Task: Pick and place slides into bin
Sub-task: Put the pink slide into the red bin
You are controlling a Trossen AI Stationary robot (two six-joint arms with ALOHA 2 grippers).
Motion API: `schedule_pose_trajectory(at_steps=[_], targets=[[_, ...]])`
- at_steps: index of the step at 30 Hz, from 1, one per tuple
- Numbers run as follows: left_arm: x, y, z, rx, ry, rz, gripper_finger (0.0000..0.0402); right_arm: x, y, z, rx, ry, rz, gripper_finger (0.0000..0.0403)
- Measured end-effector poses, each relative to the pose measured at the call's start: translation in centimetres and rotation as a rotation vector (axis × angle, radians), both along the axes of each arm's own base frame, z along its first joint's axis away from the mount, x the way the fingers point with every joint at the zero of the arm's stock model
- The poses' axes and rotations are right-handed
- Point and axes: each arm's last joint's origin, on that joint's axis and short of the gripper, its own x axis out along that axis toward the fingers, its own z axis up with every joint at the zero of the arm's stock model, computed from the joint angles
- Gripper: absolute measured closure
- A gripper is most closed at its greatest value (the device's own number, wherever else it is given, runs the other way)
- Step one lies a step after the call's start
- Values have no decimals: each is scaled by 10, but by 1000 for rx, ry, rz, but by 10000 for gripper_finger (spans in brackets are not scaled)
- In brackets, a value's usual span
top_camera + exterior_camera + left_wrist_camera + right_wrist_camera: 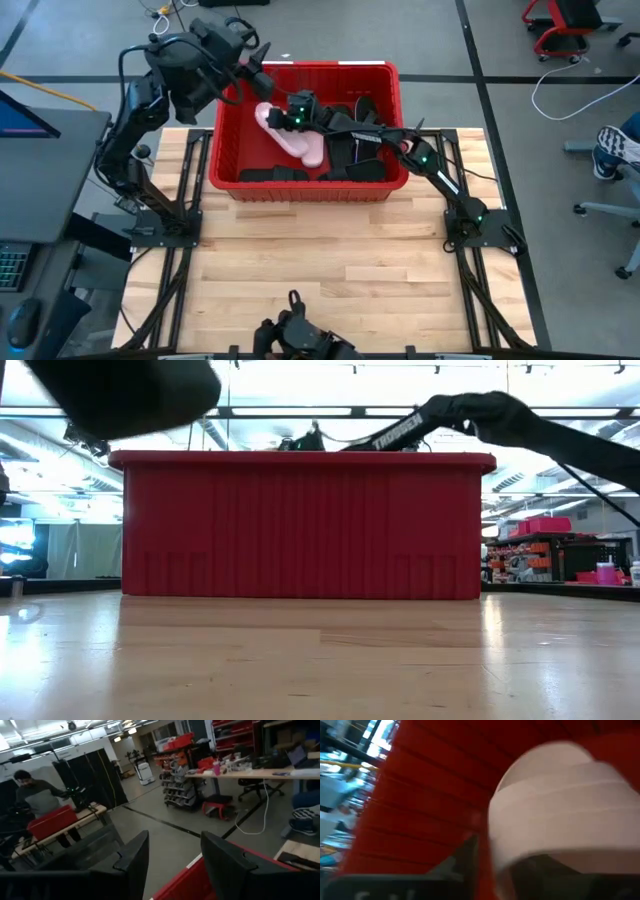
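The bin [228, 140] is bright red with straight ribs down its walls. Inside lies a pale pink slide [300, 143] with a wide pink strap. The other slides [358, 170] are black. The arms are dark. The table [330, 270] is light wood planks.

floor [480, 40]: grey concrete (black tape lines) | shelving [180, 790] | ceiling lights [420, 380]

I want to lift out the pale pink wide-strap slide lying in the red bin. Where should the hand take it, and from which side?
Probably best at the wide strap of the pale pink wide-strap slide, coming in at a slant from above. The slide lies flat, sole down, in the large red rectangular plastic bin, whose tall walls leave room for a slanted approach. The strap arches up, so one finger could slip beneath it. The right hand is over it.
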Motion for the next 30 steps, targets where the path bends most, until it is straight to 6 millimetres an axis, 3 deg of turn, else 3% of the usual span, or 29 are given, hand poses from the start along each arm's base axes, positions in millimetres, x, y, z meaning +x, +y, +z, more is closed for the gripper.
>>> schedule_pose_trajectory(at_steps=[3,13,17,24,30], targets=[[0,1,-2,-12,19,2,220,1,-1,-12,14,19,3,267],[-1,0,-14,-59,130,8,218,0,-1,1,-37,-18,49,181],[-2,0,-18,-92,146,12,224,-1,2,11,-7,-54,172,174],[-3,0,-22,-140,124,21,228,-7,3,-10,69,146,67,178],[-4,-1,-26,-169,143,25,229,-5,9,3,57,79,208,181]])
